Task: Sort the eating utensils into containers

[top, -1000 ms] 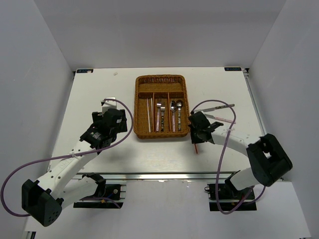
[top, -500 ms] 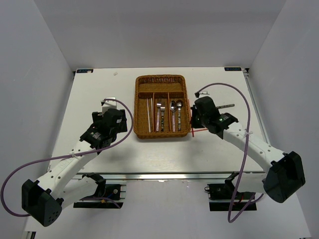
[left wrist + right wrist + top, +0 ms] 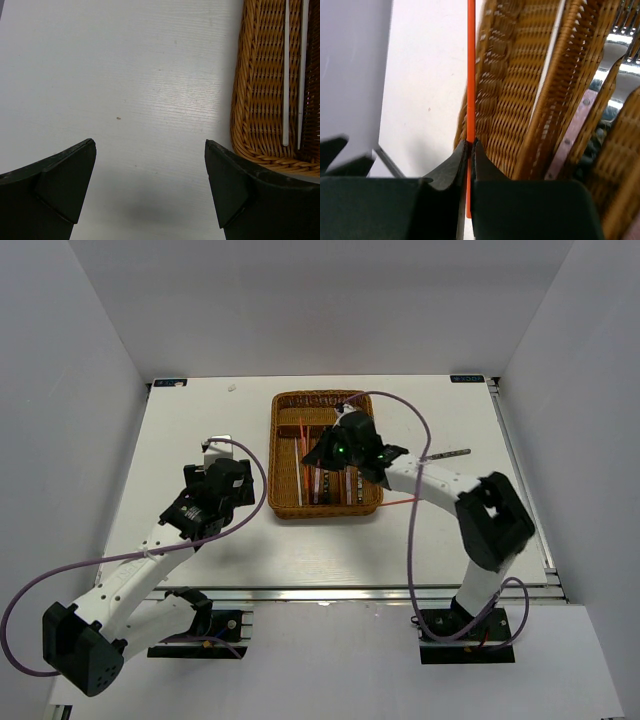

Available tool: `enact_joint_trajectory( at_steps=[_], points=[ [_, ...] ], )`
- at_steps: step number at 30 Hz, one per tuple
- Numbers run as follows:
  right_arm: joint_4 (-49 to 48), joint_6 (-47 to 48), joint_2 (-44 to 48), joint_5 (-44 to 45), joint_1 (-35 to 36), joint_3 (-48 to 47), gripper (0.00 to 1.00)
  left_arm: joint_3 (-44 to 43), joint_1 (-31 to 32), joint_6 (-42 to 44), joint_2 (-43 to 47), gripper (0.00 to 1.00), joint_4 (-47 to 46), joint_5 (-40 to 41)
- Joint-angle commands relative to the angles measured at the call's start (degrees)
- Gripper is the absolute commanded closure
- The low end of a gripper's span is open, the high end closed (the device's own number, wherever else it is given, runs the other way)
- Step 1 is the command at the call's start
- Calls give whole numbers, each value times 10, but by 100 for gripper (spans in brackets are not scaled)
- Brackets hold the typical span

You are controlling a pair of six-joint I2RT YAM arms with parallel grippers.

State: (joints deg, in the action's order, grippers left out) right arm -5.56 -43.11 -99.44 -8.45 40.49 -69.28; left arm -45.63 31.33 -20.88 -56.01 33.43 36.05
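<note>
1. Top view: the right gripper (image 3: 318,448) hangs over the left part of the wicker tray (image 3: 275,462), and its arm hides most compartments. A red chopstick (image 3: 303,429) pokes out beyond it. A second red chopstick (image 3: 398,502) lies on the table (image 3: 180,420) beside the tray. The left gripper (image 3: 218,443) is well left of the tray.
2. Left wrist: the fingers are spread wide with nothing between them. The tray corner is cut off at the right edge, with two white chopsticks (image 3: 286,75) inside.
3. Right wrist: the fingers pinch the red chopstick tightly. It runs along the tray's outer wall; inside or outside, I cannot tell. The forks' tines are fairly clear.
</note>
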Motion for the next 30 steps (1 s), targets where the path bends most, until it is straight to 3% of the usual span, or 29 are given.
enact_joint_trajectory(
  at_steps=[1,7,14,18,22,24,25,26,30],
  points=[
    [-60,-69,-70,10,-2,-48,100,-5,-2,-1,13,2,2,9],
    [-37,-82,-157,-2,4,-120,100,-5,-2,0,18,2,0,4],
    [-16,-65,-139,5,9,-121,61,-4,-2,1,18,2,0,2],
    [8,-29,-77,31,6,-111,47,-5,-2,1,17,2,0,2],
    [50,27,-18,50,-13,-95,43,-4,-2,1,17,2,0,2],
    [97,68,26,66,-34,-82,27,-4,-2,1,19,2,0,2],
    [121,115,40,113,-40,-77,14,-3,-2,1,19,2,0,2],
    [149,131,52,143,-55,-70,11,-4,-2,1,20,2,0,2],
    [321,76,108,342,-112,-49,11,-5,-2,3,15,2,-3,-4]
  ],
)
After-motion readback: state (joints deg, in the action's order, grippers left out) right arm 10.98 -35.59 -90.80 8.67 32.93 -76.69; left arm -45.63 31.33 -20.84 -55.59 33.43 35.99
